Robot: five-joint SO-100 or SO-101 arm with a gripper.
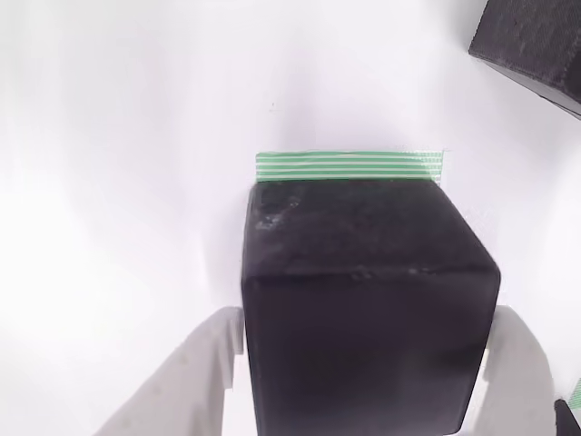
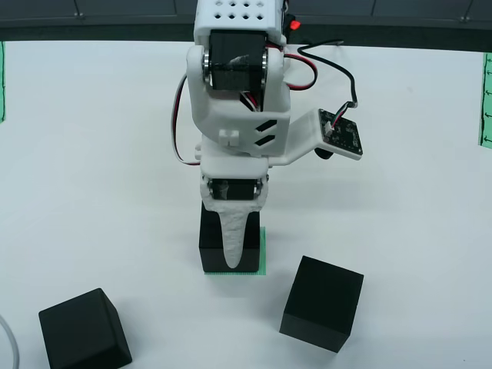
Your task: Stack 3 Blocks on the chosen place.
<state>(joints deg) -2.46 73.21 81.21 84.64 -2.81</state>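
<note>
Gripper closed on first cube, one white finger on each side face; cube sits on striped patch. Front view: spare cubes at 5 o'clock and 8 o'clock of patch. Cubes look rigid, light, rough-textured, so unlikely to slip; best grasped on opposite flat faces, mid-height.

In the front view, the gripper stood around 1 cube on the striped patch, its fingers filling the room on both sides of that cube. A 2nd cube stood near the patch, lower right; a 3rd lay well apart, lower left. Bare white table lay open left, right and between the loose cubes.
</note>
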